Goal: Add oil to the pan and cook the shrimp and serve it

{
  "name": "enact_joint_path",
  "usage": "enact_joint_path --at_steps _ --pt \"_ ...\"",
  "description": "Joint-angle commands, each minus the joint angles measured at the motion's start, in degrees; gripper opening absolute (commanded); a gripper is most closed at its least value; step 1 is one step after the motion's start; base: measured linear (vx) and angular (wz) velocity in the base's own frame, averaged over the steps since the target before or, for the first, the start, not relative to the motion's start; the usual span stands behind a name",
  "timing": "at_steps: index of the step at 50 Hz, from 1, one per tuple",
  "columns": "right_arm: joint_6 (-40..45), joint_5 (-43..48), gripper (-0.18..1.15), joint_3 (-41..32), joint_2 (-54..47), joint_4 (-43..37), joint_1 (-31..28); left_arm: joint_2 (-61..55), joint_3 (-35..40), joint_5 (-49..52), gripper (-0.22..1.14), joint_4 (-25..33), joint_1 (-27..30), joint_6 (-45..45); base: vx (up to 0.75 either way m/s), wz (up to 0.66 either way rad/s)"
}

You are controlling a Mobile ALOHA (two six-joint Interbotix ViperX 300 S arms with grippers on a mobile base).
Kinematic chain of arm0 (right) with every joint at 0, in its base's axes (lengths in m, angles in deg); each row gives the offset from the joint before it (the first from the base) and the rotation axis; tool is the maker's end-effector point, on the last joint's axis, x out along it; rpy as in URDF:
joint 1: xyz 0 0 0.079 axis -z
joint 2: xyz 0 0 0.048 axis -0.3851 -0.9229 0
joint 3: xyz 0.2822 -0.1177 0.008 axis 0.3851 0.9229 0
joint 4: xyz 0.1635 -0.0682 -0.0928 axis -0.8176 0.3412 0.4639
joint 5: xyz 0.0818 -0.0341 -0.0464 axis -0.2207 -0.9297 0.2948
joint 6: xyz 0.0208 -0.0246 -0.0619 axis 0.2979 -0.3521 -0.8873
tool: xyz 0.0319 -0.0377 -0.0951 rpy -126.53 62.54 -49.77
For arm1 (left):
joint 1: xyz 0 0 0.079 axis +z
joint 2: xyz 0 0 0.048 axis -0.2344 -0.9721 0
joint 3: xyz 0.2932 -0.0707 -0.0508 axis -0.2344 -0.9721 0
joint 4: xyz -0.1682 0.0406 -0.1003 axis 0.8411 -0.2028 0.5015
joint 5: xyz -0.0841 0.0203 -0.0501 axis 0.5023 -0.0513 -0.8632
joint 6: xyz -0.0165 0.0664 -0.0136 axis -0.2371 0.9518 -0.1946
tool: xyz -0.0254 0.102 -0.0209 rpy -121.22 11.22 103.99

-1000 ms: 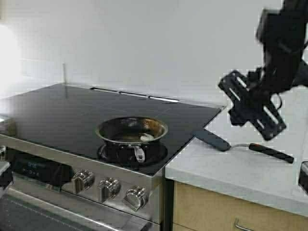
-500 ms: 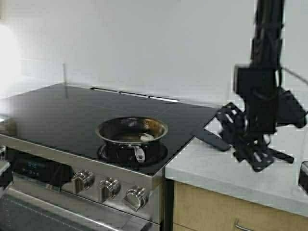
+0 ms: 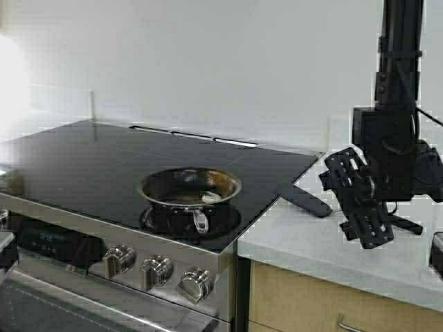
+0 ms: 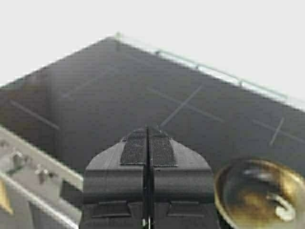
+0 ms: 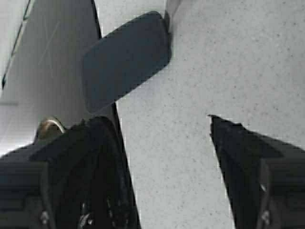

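Note:
The pan (image 3: 190,188) sits on the front burner of the black cooktop, its stubby handle pointing at the knobs. One pale shrimp (image 3: 211,198) lies inside it. In the left wrist view the pan (image 4: 259,191) and shrimp (image 4: 281,211) show beside my left gripper (image 4: 147,132), which is shut and empty above the cooktop. My right gripper (image 3: 354,202) hangs open just above the counter, over a black spatula (image 3: 304,200). The spatula's blade (image 5: 126,59) lies ahead of the right gripper (image 5: 153,119), with nothing between the fingers. The oil is out of view.
The black glass cooktop (image 3: 104,159) has steel knobs (image 3: 156,270) along its front. A speckled grey counter (image 3: 311,242) runs to its right, with a wooden drawer front below. The white wall stands behind.
My right arm has come down from high at the right and turned its wrist, so the open gripper now hangs low over the spatula. Pan and shrimp have not moved.

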State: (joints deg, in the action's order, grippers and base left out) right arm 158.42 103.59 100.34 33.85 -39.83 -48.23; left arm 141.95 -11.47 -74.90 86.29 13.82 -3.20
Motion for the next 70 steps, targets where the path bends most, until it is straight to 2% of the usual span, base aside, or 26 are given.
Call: enact_joint_path --at_steps 1,19,35,70 --pt "0.35 0.53 0.98 -1.14 0.35 0.09 1.58 -0.35 1.23 -0.26 0.03 0.00 0.09 -0.09 0.00 0.00" --pt "7.47 -2.11 0.98 -7.56 -3.43 1.93 5.19 -0.35 1.23 -0.26 0.03 0.00 0.09 -0.18 0.00 0.00" --pt "7.82 -7.82 0.98 -15.91 -6.86 2.11 6.59 -0.35 1.32 -0.26 0.03 0.00 0.00 -0.09 0.00 0.00" --pt "7.29 -16.08 0.98 -23.73 -8.09 2.37 11.25 -0.35 1.41 -0.26 0.03 0.00 0.09 -0.09 0.00 0.00"
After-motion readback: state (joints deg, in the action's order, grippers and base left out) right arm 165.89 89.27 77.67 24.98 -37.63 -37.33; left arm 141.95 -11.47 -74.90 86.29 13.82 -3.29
